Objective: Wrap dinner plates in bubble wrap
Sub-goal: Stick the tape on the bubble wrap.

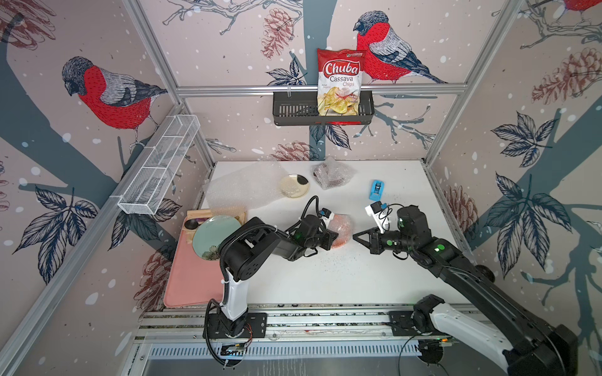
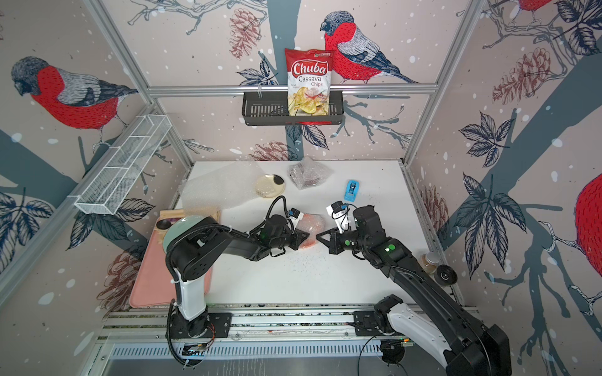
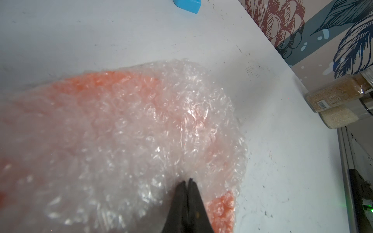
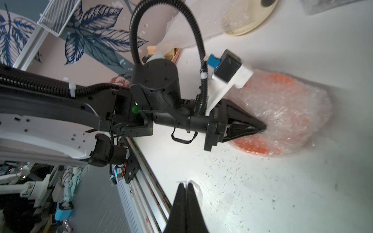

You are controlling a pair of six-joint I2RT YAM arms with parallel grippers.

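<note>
Mid-table, the orange plate (image 1: 341, 228) sits bundled in bubble wrap (image 3: 161, 121). Left gripper (image 4: 263, 128) is pressed together with its tip on the wrap; can't tell if it's nipping any film. Right gripper (image 1: 355, 235), also pressed together, hangs empty just right of it. Far side: dark plate (image 1: 329, 177) looks wrapped already, cream plate (image 1: 294, 185) is bare beside a spare sheet (image 1: 241, 188). So I'd say roughly two down, one left.

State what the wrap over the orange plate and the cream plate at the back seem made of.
The bubble wrap: thin clear plastic film, glossy; small raised bubbles catch glints and the orange plate shows through. The cream plate: smooth with a slight sheen, likely glazed ceramic, possibly melamine; the look leaves it open.
</note>
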